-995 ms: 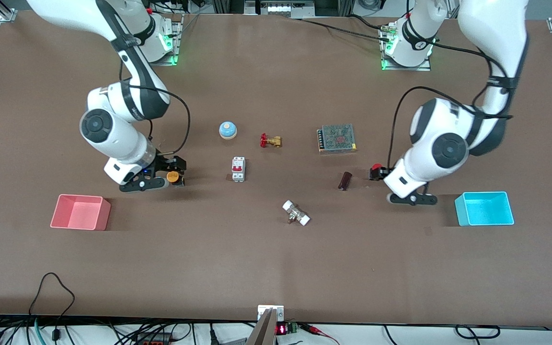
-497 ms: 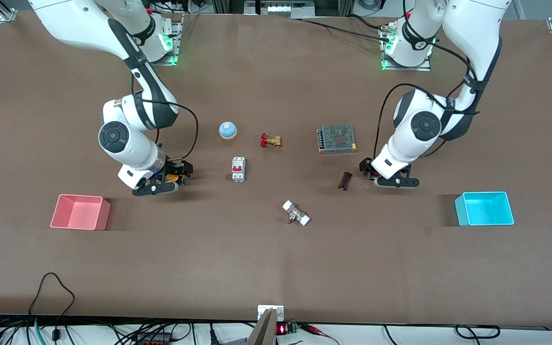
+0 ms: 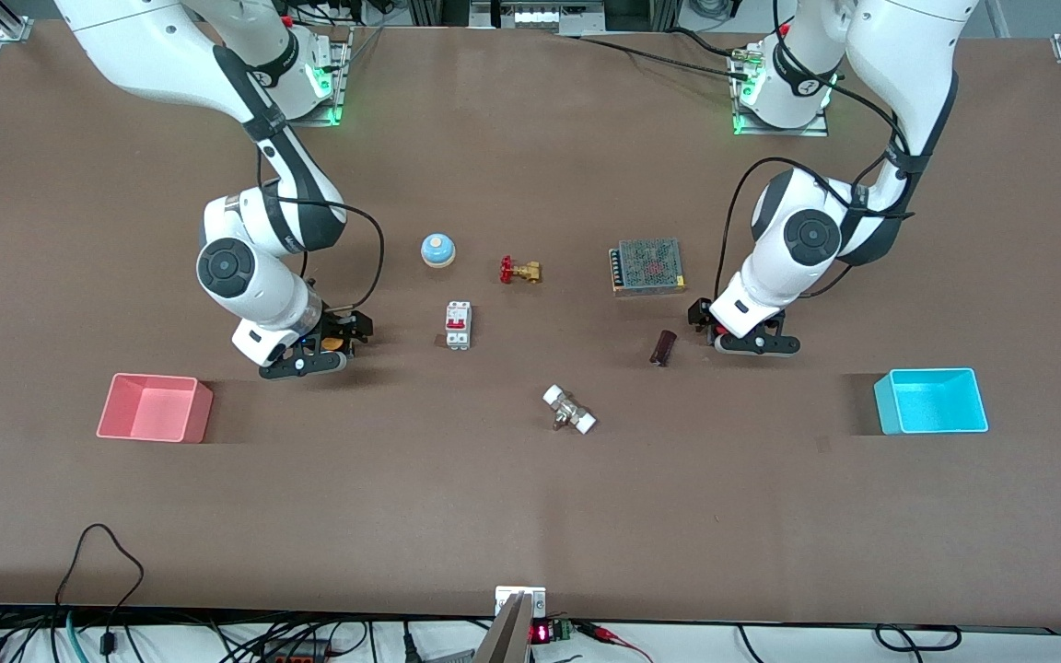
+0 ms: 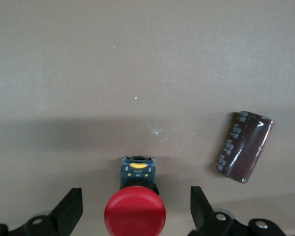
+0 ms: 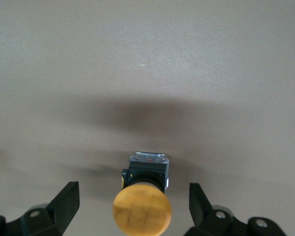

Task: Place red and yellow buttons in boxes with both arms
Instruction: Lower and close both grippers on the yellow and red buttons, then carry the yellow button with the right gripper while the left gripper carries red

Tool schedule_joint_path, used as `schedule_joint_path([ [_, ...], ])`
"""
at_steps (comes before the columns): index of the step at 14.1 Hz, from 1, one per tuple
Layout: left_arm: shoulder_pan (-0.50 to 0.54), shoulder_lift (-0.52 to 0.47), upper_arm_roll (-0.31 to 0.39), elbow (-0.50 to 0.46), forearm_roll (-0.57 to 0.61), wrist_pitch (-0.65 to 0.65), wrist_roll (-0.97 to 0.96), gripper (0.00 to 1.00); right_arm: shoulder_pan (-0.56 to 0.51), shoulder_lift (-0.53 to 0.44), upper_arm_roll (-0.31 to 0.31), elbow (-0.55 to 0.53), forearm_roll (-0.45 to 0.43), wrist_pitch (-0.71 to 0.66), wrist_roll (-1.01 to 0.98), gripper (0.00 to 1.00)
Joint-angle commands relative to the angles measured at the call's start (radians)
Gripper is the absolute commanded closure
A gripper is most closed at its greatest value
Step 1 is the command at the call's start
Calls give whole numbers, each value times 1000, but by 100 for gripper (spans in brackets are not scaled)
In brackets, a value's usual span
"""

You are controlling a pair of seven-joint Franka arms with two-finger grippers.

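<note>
The red button (image 4: 135, 215) stands on the table between the open fingers of my left gripper (image 4: 135, 210), not gripped. In the front view the left gripper (image 3: 724, 333) is low over the table and hides the button. The orange-yellow button (image 5: 141, 211) stands between the open fingers of my right gripper (image 5: 132, 205), with gaps on both sides. It peeks out under the right gripper (image 3: 326, 344) in the front view (image 3: 334, 343). The pink-red box (image 3: 153, 378) is at the right arm's end, the cyan box (image 3: 926, 372) at the left arm's end. Both are empty.
A dark cylinder (image 3: 663, 347) lies close beside the left gripper, also in the left wrist view (image 4: 244, 146). A white breaker (image 3: 458, 325), blue bell (image 3: 437, 250), brass valve (image 3: 519, 271), meshed power supply (image 3: 647, 266) and white-ended fitting (image 3: 569, 410) sit mid-table.
Both arms have swung toward the table's middle and come down over their buttons. The left gripper now covers the red button. Over the last half second they moved only slightly.
</note>
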Motion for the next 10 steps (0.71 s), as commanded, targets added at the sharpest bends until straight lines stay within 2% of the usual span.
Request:
schedule_joint_path([
  [1, -11, 22, 2, -3, -14, 43, 4, 10, 4, 7, 0, -3, -18, 19, 14, 31],
  [3, -15, 28, 3, 0, -3, 61, 7, 15, 4, 9, 0, -3, -18, 19, 14, 55],
  [6, -15, 42, 3, 0, -3, 64, 10, 29, 4, 9, 0, -3, -18, 19, 14, 77],
  [9, -13, 44, 5, -2, -2, 64, 12, 58, 4, 7, 0, -2, -18, 16, 11, 80],
  [10, -13, 45, 6, -2, -2, 64, 12, 66, 3, -2, 0, 6, -18, 13, 3, 80],
])
